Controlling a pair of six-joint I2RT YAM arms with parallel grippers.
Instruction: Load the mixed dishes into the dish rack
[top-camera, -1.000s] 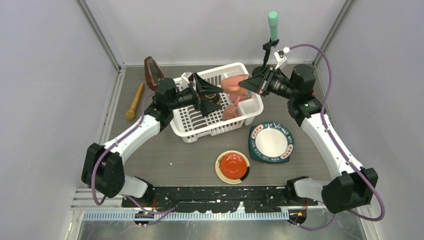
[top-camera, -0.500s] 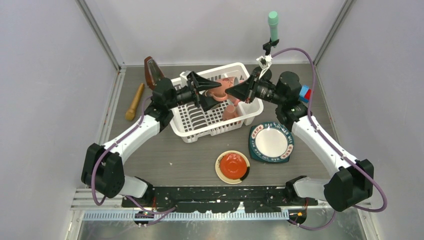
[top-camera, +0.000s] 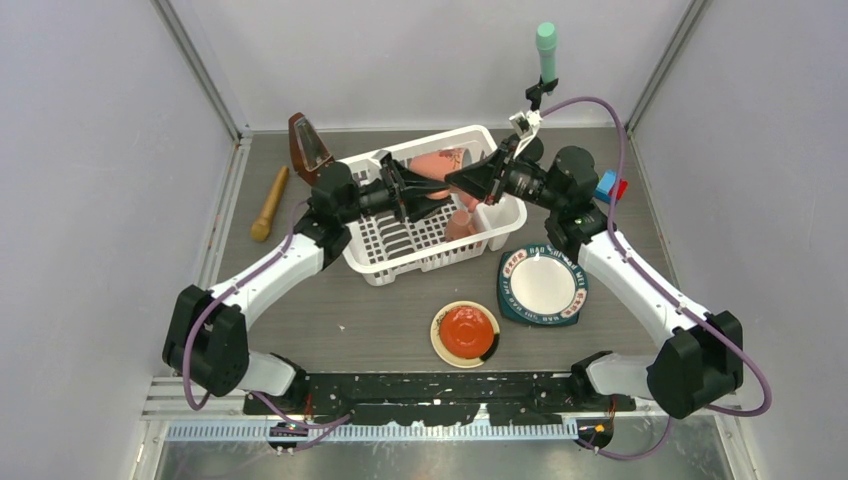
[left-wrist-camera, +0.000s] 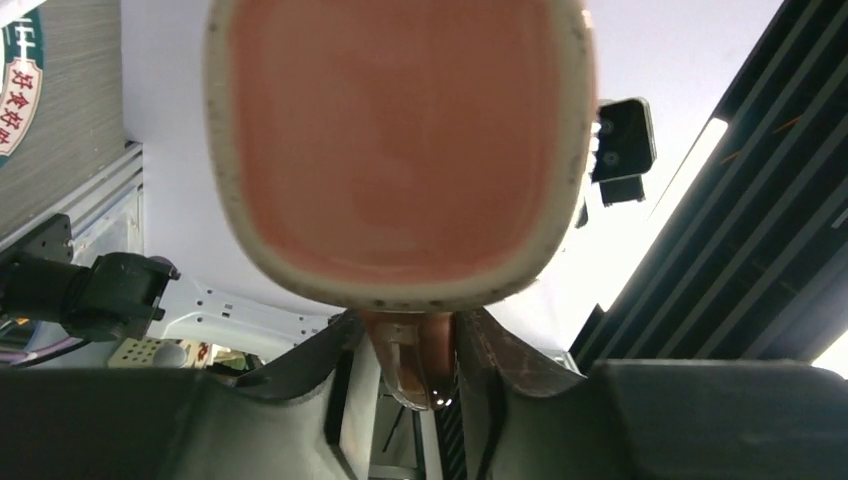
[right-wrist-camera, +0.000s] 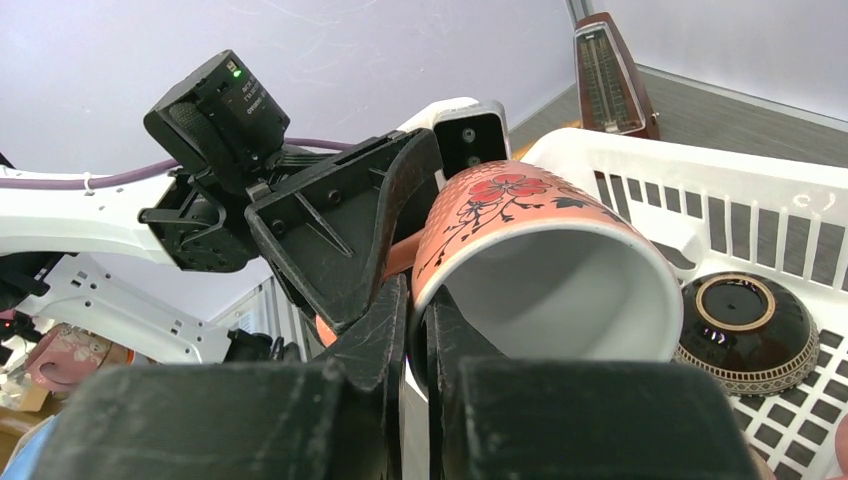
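A pink mug (top-camera: 437, 165) with a flower print hangs on its side above the dish rack (top-camera: 400, 270), held between both arms. My right gripper (right-wrist-camera: 420, 310) is shut on the mug (right-wrist-camera: 560, 270), one finger inside its rim and one outside. My left gripper (left-wrist-camera: 405, 350) has closed on the handle below the mug's base (left-wrist-camera: 400, 150). A second pink mug (top-camera: 460, 222) and a brown bowl (right-wrist-camera: 745, 320) are in the rack. On the table in front lie the teal-rimmed plate (top-camera: 543, 285) and the cream plate with red centre (top-camera: 465, 333).
A wooden stick (top-camera: 268, 205) and a brown metronome (top-camera: 308, 145) are left of the rack. Coloured blocks (top-camera: 608, 187) sit behind the right arm. A green-capped post (top-camera: 546, 45) stands at the back wall.
The right arm carried the mug leftward to the left gripper. The left gripper's wide-open jaws closed around the mug's handle.
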